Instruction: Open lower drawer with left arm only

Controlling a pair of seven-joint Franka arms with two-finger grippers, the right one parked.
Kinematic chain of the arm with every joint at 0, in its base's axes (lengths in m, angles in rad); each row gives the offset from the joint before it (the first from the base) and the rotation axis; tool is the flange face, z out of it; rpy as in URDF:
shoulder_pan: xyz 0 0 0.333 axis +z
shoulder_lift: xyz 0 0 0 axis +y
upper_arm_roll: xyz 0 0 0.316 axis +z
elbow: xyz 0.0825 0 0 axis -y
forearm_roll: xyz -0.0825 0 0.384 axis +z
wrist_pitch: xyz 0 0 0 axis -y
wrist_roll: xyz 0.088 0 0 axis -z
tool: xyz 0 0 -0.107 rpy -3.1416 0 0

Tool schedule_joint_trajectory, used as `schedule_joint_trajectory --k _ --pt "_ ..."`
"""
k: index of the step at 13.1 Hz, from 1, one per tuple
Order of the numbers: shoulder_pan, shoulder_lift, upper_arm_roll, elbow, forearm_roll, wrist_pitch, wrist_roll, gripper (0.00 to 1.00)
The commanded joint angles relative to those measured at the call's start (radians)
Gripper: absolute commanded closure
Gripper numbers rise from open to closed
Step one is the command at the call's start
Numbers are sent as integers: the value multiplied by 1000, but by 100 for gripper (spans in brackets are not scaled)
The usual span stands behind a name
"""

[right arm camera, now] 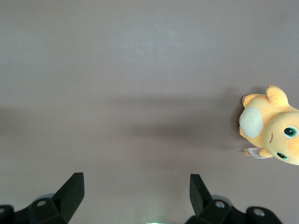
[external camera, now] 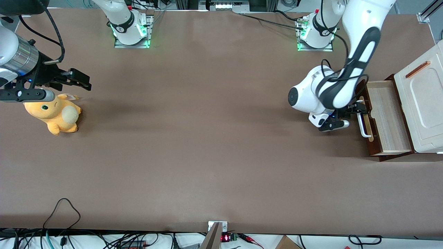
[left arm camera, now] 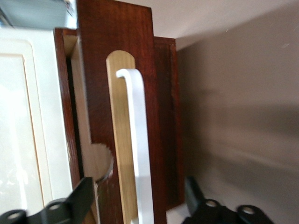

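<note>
1. At the working arm's end of the table, the lower drawer (external camera: 389,116) stands pulled well out from under the cream cabinet top (external camera: 424,103), its pale tray exposed.
2. Just in front of the drawer, the gripper (external camera: 346,116) hangs with fingers (left arm camera: 79,198) spread wide, straddling the white handle (left arm camera: 140,154) without pinching it.
3. Judging by the gap, the opening looks largely done; only letting go and backing away seems left.

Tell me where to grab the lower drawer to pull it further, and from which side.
Grip the white bar handle at mid-span, coming from in front of the lower drawer front. The bar stands off its tan strip, leaving room for a finger. The left arm's gripper is already there, open, straddling the handle's end without closing on it. Probably shift toward the bar's middle before closing; the drawer is already partly out.
</note>
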State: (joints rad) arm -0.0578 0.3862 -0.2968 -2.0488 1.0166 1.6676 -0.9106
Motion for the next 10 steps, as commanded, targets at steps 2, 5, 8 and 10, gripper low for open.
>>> schedule_joint_trajectory --k 2,5,8,10 --pt "-2 -98 -12 137 -226 -2 232 0" --pt "21 -171 1 232 -392 4 395 0" --pt "58 -248 85 376 -741 14 611 0" --pt "58 -294 180 415 -916 15 776 0"
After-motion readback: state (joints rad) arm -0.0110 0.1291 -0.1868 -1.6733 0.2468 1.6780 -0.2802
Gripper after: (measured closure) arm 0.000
